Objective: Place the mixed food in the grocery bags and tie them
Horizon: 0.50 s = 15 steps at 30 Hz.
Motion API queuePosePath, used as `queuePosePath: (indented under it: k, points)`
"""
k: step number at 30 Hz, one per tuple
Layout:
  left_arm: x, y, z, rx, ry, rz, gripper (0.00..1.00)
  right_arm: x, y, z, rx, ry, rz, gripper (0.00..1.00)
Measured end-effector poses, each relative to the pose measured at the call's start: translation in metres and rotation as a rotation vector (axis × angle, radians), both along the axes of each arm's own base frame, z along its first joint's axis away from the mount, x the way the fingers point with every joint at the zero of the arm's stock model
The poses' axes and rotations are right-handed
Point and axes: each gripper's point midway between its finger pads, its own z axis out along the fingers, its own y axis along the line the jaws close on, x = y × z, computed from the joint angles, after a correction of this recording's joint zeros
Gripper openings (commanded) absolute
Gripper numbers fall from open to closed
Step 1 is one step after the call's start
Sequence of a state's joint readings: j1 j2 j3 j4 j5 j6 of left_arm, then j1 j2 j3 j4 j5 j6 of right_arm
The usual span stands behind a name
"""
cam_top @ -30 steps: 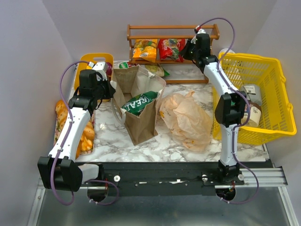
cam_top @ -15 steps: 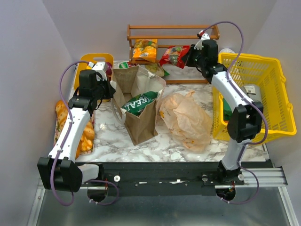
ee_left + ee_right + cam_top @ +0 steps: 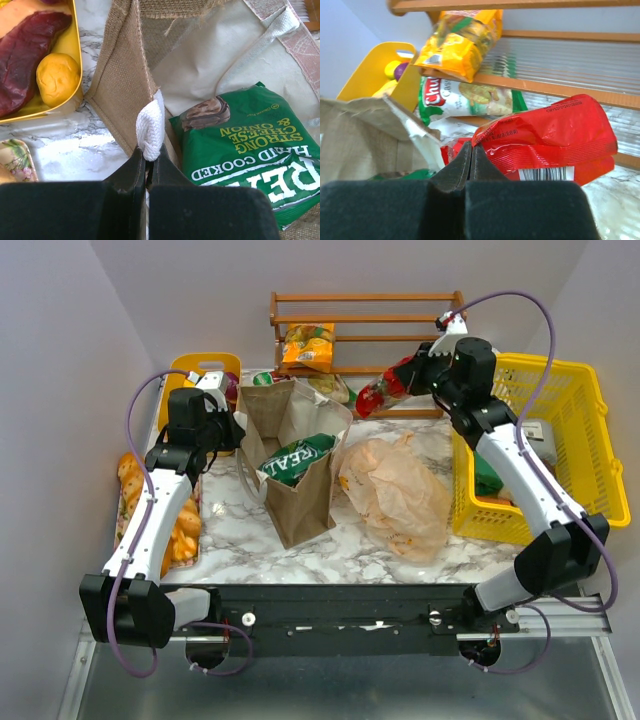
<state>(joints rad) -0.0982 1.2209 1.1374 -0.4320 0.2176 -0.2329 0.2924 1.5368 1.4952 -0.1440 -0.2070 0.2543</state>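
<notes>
The right gripper (image 3: 471,150) is clamped on a corner of the red snack packet (image 3: 545,137), held in the air behind and right of the jute tote (image 3: 305,510). The left gripper (image 3: 149,159) pinches the white handle (image 3: 150,125) at the tote's left rim. A green packet (image 3: 297,458) lies inside the tote, and the peach plastic bag (image 3: 400,495) sits just to its right.

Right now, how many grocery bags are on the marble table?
2. The stiff tan jute tote stands at centre; the crumpled translucent peach plastic carrier lies just to its right. None seems hidden.
</notes>
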Motion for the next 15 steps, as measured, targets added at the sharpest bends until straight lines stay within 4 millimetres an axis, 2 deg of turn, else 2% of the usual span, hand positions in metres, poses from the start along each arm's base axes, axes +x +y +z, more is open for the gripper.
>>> queuePosePath:
  k: [5,11,15]
  points:
    - [0.000,0.000,0.000,0.000,0.001,0.000,0.00,-0.037,0.021,0.037,-0.009,-0.097,0.065,0.01]
    - [0.000,0.000,0.000,0.000,0.001,0.000,0.00,-0.089,0.071,0.091,0.005,-0.238,0.224,0.01]
    - [0.000,0.000,0.000,0.000,0.001,0.000,0.00,-0.113,0.108,0.110,0.018,-0.283,0.335,0.01]
